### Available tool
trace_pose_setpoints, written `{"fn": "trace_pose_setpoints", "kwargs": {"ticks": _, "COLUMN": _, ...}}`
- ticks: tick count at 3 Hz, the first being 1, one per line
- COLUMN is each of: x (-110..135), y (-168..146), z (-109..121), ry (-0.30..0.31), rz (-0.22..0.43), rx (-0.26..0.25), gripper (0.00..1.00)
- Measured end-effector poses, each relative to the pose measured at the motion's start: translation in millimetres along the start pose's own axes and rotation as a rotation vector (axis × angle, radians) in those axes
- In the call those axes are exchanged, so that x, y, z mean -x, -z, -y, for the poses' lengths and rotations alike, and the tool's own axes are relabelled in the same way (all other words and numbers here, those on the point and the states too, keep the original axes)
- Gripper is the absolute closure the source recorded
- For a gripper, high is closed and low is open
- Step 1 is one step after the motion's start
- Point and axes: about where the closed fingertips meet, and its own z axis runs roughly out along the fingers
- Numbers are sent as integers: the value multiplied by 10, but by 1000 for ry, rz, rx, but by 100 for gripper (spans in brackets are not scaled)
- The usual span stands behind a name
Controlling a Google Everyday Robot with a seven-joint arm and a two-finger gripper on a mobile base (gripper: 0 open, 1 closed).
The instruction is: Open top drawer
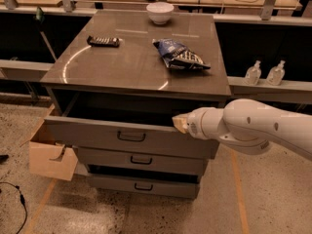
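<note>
The top drawer (pixel 97 136) of the grey cabinet stands pulled out. Its flat grey front carries a dark wire handle (pixel 131 137) at centre, and the dark inside shows behind the front. My gripper (pixel 179 123) is at the end of the white arm that comes in from the right. It sits at the drawer front's upper edge, right of the handle. Only a tan tip shows.
On the cabinet top (pixel 126 67) lie a black remote (pixel 103 41), a blue snack bag (pixel 181 55) and a white bowl (pixel 160 12). Two shorter drawers (pixel 141 161) sit below. A cardboard box (pixel 48 156) stands at the left. Two clear bottles (pixel 264 73) stand on a right ledge.
</note>
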Motion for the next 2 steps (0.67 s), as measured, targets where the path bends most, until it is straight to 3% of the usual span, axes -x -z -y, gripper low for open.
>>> {"fn": "trace_pose_setpoints", "kwargs": {"ticks": 2, "x": 29, "y": -206, "z": 137, "ry": 18, "rz": -30, "rx": 6, "gripper": 100}}
